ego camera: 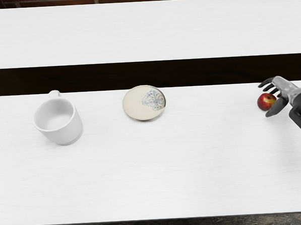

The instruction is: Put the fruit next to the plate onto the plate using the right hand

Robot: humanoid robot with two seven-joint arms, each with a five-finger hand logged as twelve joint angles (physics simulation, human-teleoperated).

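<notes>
A small red and yellow apple [265, 101] rests on the white table near its right edge. My right hand [272, 96] comes in from the right and cups the apple from behind and from the right, its dark fingers [266, 84] spread around the fruit without closing on it. The thumb [271, 109] reaches under the apple's front side. A cream plate [135, 105] with a blue-grey pattern lies near the table's far edge at the centre, well to the left of the apple. My left arm does not show.
A white mug [56, 119] stands upright at the left of the table [153, 173]. A dark gap and a second white surface lie beyond the far edge.
</notes>
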